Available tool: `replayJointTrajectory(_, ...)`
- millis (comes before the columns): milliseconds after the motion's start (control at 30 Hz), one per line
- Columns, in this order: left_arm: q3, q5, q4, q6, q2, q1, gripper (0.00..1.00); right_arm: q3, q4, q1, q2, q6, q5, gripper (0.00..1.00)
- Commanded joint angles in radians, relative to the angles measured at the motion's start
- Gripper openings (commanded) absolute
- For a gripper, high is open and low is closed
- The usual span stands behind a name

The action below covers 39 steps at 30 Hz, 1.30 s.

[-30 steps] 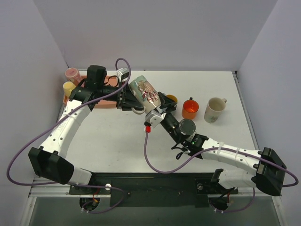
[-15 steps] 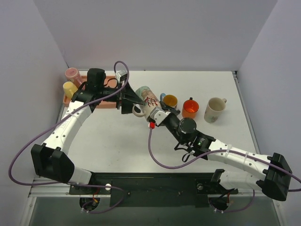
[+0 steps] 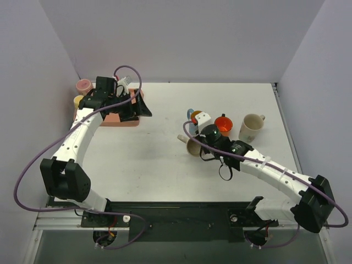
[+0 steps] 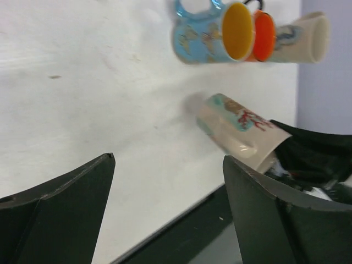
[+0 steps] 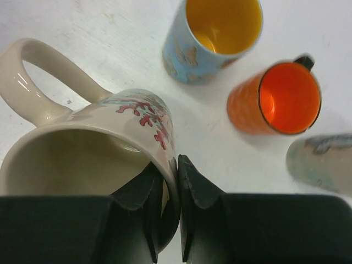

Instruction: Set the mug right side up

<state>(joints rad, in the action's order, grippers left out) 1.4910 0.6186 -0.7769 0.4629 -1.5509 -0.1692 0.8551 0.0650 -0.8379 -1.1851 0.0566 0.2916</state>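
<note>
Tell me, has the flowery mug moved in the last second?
Yes. In the top view, the flowery mug has gone from beside the tray to lower down, left of the orange mug.

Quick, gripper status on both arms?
Left gripper: open, holding nothing.
Right gripper: fingers closed on the rim of the cream mug.

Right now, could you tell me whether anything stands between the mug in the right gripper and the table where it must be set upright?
Nothing visible does. The right gripper holds the coral-patterned mug by its rim; the white table beside its handle is bare. The blue mug and orange mug stand apart, farther back.
</note>
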Motion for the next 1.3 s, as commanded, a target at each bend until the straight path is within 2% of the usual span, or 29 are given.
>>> replayJointTrajectory(0,-0.004,-0.378,0.074,-0.231,0.101,0.002,0.90,0.113,0.119,0.098,-0.077,-0.357,-0.078,0.00)
replayJointTrajectory(167,-0.012,-0.528,0.088,-0.363,0.138,0.004,0.91,0.300,0.309,0.137,-0.284,-0.425,-0.192,0.00)
replayJointTrajectory(400,-0.032,-0.600,0.128,-0.432,0.118,0.109,0.91,0.358,0.332,0.145,-0.387,-0.451,-0.227,0.00)
replayJointTrajectory(500,-0.029,-0.646,0.148,-0.487,0.098,0.164,0.91,0.394,0.389,0.149,-0.412,-0.449,-0.238,0.33)
replayJointTrajectory(533,-0.031,-0.654,0.162,-0.504,0.088,0.165,0.91,0.407,0.394,0.148,-0.412,-0.445,-0.235,0.40)
replayJointTrajectory(567,-0.031,-0.669,0.168,-0.512,0.069,0.212,0.92,0.410,0.400,0.143,-0.406,-0.434,-0.236,0.53)
replayJointTrajectory(600,-0.028,-0.683,0.182,-0.523,0.060,0.226,0.91,0.424,0.406,0.143,-0.398,-0.429,-0.236,0.58)
replayJointTrajectory(633,-0.025,-0.727,0.191,-0.526,0.034,0.244,0.91,0.439,0.420,0.143,-0.387,-0.422,-0.235,0.68)
replayJointTrajectory(733,-0.035,-0.856,0.263,-0.514,-0.012,0.264,0.92,0.464,0.447,0.129,-0.331,-0.396,-0.201,0.84)
replayJointTrajectory(833,-0.067,-0.916,0.374,-0.480,-0.070,0.264,0.91,0.452,0.443,0.117,-0.257,-0.379,-0.138,0.86)
replayJointTrajectory(1000,-0.026,-1.103,0.468,-0.338,-0.185,0.281,0.81,0.360,0.345,0.117,-0.104,-0.339,0.001,0.92)
replayJointTrajectory(1167,-0.084,-1.074,0.599,-0.256,-0.216,0.321,0.79,0.231,0.274,0.141,-0.008,-0.307,0.089,0.93)
replayJointTrajectory(1267,-0.052,-1.079,0.584,-0.245,-0.279,0.332,0.72,0.173,0.220,0.151,0.022,-0.290,0.090,0.94)
